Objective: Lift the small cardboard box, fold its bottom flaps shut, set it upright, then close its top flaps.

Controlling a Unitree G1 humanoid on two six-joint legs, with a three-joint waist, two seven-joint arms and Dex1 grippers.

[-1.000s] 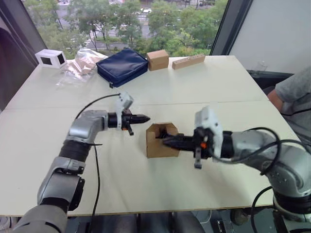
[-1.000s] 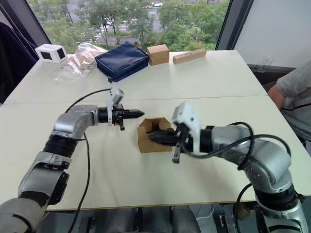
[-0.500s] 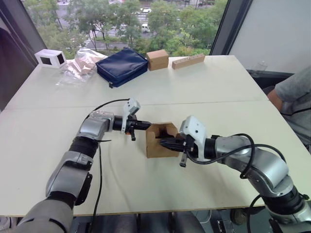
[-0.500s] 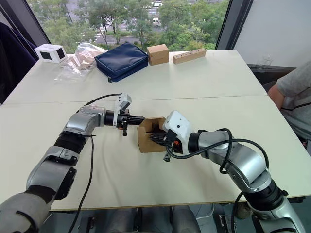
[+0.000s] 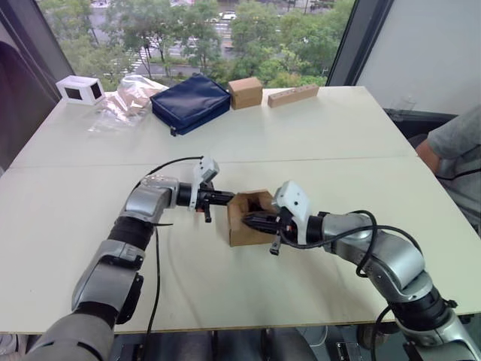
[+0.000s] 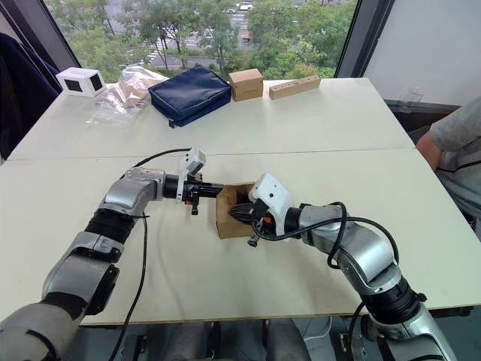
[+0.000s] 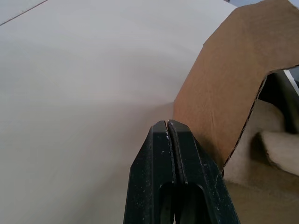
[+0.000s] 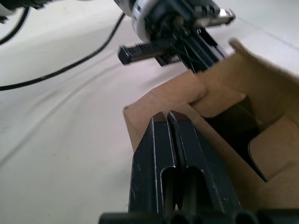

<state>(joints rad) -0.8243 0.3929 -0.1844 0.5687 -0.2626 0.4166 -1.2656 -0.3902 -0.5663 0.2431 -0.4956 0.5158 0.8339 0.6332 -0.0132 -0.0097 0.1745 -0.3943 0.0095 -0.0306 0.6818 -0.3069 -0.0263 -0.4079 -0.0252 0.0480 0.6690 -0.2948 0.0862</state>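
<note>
Mid-table, the small cardboard box (image 5: 250, 219) sits open end up, between both arms. Left gripper (image 5: 225, 198), fingers together, touches its left wall; right gripper (image 6: 239, 214), fingers together, is at the open top. Both equally near; neither is clamped on it.

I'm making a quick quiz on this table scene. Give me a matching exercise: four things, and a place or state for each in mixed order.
Things:
1. small cardboard box
2. blue bag
3. left gripper
4. white box

Descriptions:
a. far left corner of the table
b. fingers shut, at the box's left side
c. far side, beside a plastic bag
d. mid-table, flaps open

Pairs: 1-d, 2-c, 3-b, 4-a
</note>
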